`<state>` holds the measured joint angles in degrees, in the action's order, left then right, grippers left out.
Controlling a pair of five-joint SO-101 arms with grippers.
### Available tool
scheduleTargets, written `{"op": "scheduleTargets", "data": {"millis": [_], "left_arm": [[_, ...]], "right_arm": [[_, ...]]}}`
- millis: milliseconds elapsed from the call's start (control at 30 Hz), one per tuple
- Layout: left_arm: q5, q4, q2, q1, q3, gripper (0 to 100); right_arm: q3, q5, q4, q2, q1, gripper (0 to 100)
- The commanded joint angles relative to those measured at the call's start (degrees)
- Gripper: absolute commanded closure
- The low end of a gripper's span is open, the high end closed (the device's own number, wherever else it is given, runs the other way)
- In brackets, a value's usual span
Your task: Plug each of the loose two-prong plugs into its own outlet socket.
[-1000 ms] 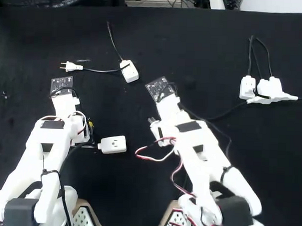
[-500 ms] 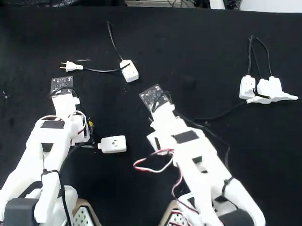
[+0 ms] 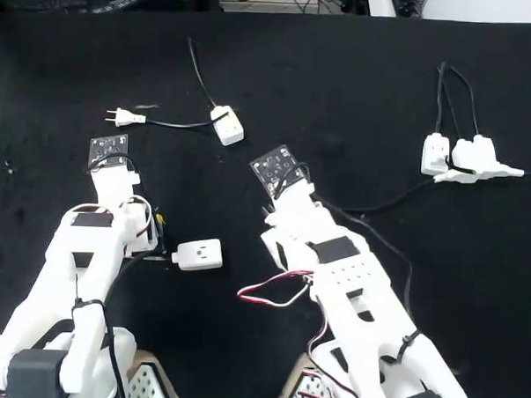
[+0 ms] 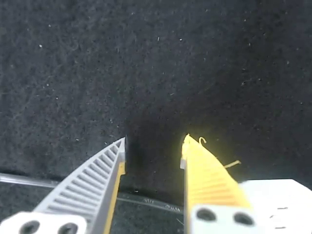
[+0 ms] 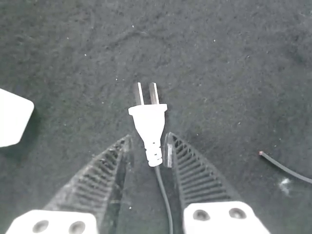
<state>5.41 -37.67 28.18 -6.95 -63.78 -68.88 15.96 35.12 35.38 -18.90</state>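
In the right wrist view a white two-prong plug (image 5: 147, 120) lies on the black mat, prongs pointing away from my right gripper (image 5: 146, 141). That gripper is open, its fingers flanking the plug's ribbed tail and cord. In the high view the right arm (image 3: 329, 250) covers this plug. My left gripper (image 4: 153, 146) is open over bare mat, with a white outlet socket (image 4: 275, 204) beside its yellow finger. That socket (image 3: 198, 254) sits just right of the left arm (image 3: 96, 236). A second loose plug (image 3: 124, 116) lies at the far left, corded to another socket (image 3: 226, 125).
A cluster of white sockets with plugs and black cords (image 3: 461, 157) sits at the far right. A white block's corner (image 5: 12, 122) shows beside the right gripper. A thin cable (image 4: 146, 199) runs under the left gripper. The mat's far middle is bare.
The right arm swung left, then came back slightly right, and drew back slightly overall. The left arm has not moved.
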Motion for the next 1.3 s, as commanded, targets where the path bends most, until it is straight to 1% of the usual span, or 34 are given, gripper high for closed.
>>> {"op": "scheduleTargets", "data": {"millis": [0,100,267,433,600,1133,1200,1267], "left_arm": [[0.2,0.8,0.6,0.7,0.3,81],[0.2,0.8,0.6,0.7,0.3,81],[0.2,0.8,0.4,0.4,0.3,81],[0.2,0.8,0.4,0.4,0.3,81],[0.2,0.8,0.4,0.4,0.3,81],[0.2,0.4,0.4,0.3,0.3,81],[0.2,0.4,0.4,0.3,0.3,81],[0.2,0.4,0.4,0.3,0.3,81]], "right_arm": [[0.7,0.0,0.3,1.9,1.1,89.5],[0.7,0.0,0.4,1.9,0.4,89.3],[1.5,0.2,0.4,-0.9,-0.4,80.7],[5.3,0.4,0.2,-8.0,-0.1,84.1],[9.2,0.4,-0.1,-14.3,-0.1,84.1],[17.5,0.6,-0.9,-26.3,0.0,84.5],[17.5,0.6,-0.9,-26.4,0.1,88.9],[17.5,0.6,-0.9,-26.4,0.1,98.6]]}}
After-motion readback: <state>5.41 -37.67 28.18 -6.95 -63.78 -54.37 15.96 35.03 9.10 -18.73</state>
